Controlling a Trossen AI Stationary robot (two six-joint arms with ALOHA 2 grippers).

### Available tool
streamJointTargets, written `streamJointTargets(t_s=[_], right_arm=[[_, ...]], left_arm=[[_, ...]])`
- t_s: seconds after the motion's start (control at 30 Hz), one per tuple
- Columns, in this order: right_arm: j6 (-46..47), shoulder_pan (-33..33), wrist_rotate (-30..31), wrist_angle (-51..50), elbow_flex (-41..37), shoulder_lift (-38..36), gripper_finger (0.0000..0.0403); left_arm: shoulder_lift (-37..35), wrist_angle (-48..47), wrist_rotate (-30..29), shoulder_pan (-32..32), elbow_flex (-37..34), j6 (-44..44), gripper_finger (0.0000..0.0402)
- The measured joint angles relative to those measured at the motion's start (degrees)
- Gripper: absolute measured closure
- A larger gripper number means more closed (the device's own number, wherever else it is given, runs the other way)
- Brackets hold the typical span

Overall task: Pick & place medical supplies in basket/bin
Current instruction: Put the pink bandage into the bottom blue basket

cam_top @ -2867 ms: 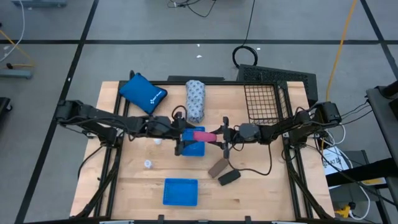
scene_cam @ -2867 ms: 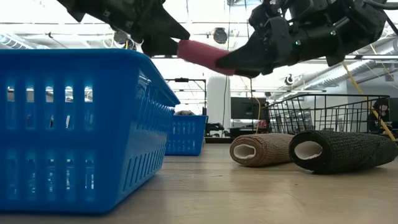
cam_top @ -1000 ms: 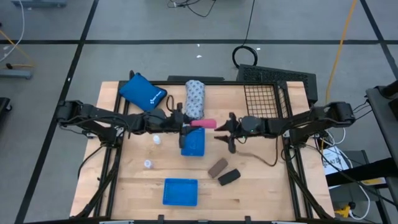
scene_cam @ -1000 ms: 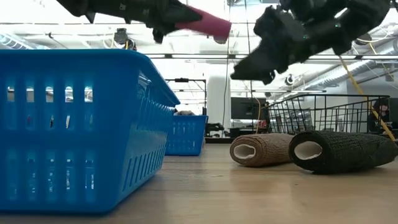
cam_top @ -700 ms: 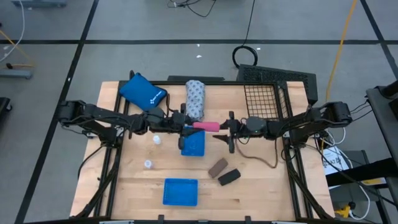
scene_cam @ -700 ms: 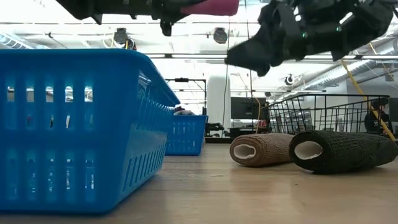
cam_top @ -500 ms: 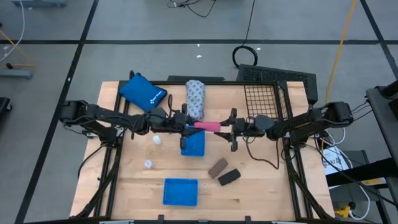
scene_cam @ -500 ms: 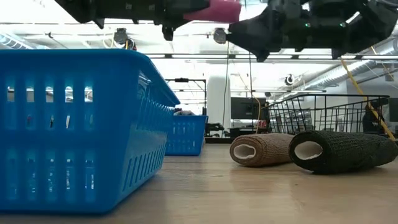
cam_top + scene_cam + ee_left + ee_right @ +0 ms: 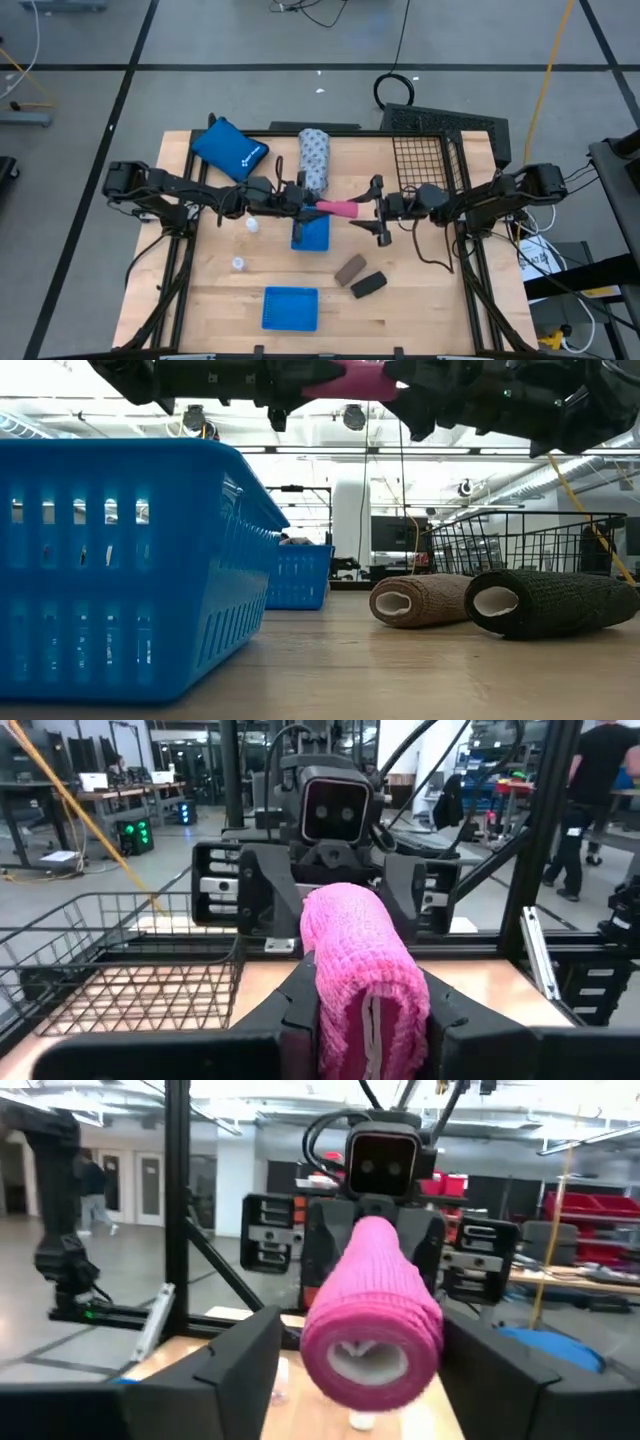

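Pink bandage roll (image 9: 337,208) held in mid-air above the middle of a wooden table (image 9: 420,290), lying level between two dark robot arms that reach in from opposite sides. The left gripper (image 9: 305,205) pinches one end of the roll, its fingers (image 9: 300,1010) pressed against the roll's sides. The right gripper (image 9: 377,212) faces it from the other side with its fingers (image 9: 240,1365) spread wide, one on each side of the roll's free end; whether they touch it cannot be told.

Seen from above, a small blue tray (image 9: 312,233) sits on the table just under the roll. A second blue tray (image 9: 290,308) lies near the table's front edge. A brown roll (image 9: 350,268) and a black roll (image 9: 368,284) lie side by side on the wood between the two trays, toward the right. Two tiny white bottles (image 9: 252,225) (image 9: 238,264) stand on the left part of the table. A fat white roll with grey dots (image 9: 314,160) rests near the far edge, beside a blue pouch (image 9: 229,148). The black wire basket (image 9: 425,165) stands at the far right corner, with none of the supplies visible inside.
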Motion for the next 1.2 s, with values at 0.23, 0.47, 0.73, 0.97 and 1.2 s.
streamJointTargets(t_s=[0.23, 0.47, 0.73, 0.97, 1.2], right_arm=[[1.41, 0.21, 2.84, -0.93, 0.04, -0.02, 0.0159], [1.60, 0.21, 2.89, -1.34, 0.04, -0.02, 0.0247], [1.85, 0.21, 2.84, -3.87, 0.04, -0.02, 0.0339], [3.50, -0.94, 2.70, -7.88, 0.30, 0.07, 0.0340], [3.47, -1.80, 2.73, -9.71, 0.44, -0.13, 0.0340]], left_arm=[[1.09, 2.17, 0.07, 0.08, 0.00, -0.88, 0.0326], [1.17, 2.20, -0.03, 0.03, 0.00, -1.59, 0.0313], [0.60, -1.97, -0.01, -0.19, 0.04, -9.76, 0.0305], [-2.70, -36.12, -2.63, -0.19, 11.16, -12.23, 0.0286], [0.16, -64.01, -6.49, -0.25, 30.31, -6.66, 0.0284]])
